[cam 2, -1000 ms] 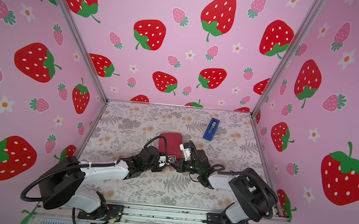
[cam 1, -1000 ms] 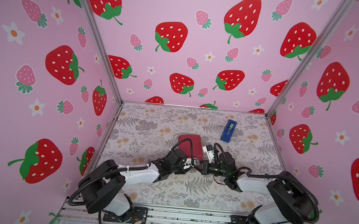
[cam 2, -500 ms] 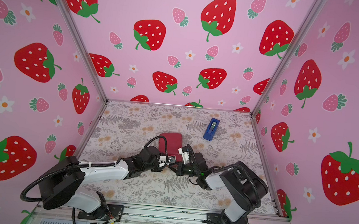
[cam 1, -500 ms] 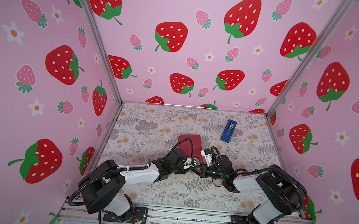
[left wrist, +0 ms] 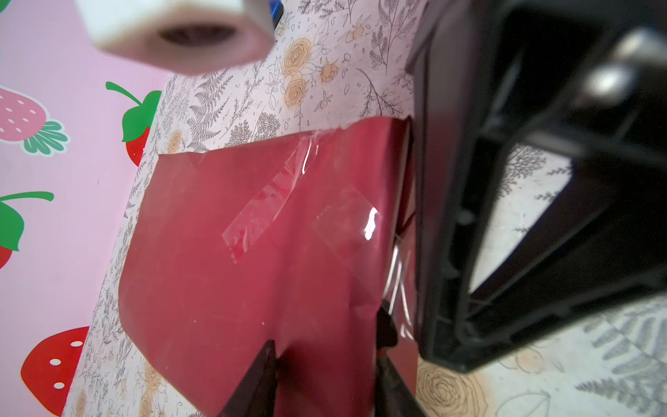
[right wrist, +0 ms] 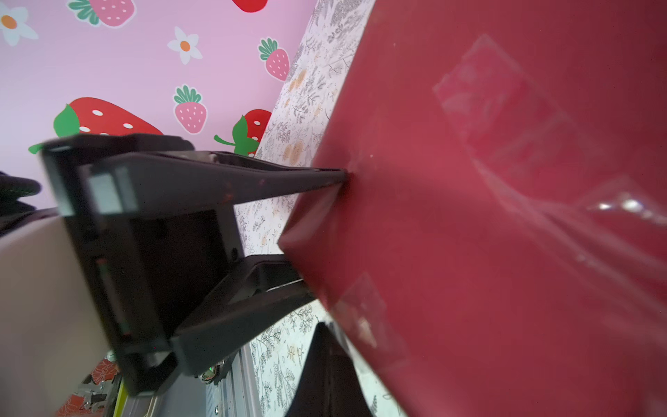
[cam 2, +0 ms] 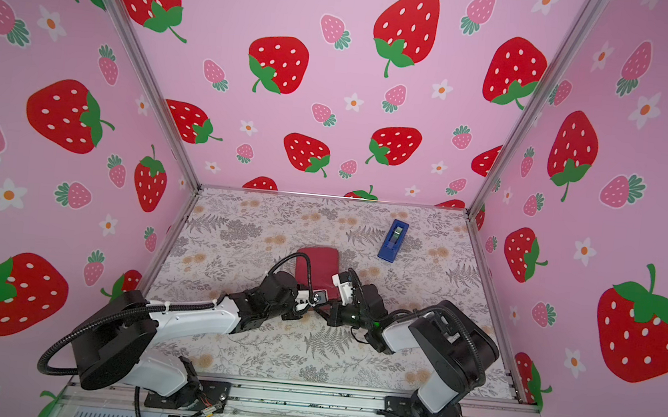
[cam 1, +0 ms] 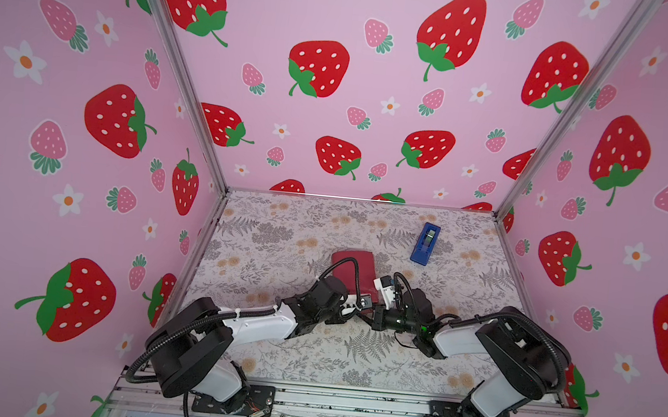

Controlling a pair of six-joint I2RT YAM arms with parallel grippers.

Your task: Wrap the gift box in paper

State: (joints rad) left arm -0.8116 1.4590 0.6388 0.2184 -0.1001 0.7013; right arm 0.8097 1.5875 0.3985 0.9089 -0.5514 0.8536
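Floral tabletop (cam 1: 271,232), strawberry walls (cam 1: 335,92). The left gripper (left wrist: 326,350) pinches the folded near end of the maroon paper (left wrist: 216,289) with half-spread jaws. The right gripper (right wrist: 323,343) is closed and pressed at its side. The parcel sits at the centre of both top views, with the gift box hidden inside — likely light and stiff. The paper looks thin and tear-prone, so grip over box edges. Clear tape patches (left wrist: 260,213) cross it. Blue tape dispenser (cam 1: 425,243) beyond.

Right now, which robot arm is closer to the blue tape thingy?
Right. The right arm lies on the same side of the paper as the blue tape dispenser; the left arm is farther, at the paper's other side.
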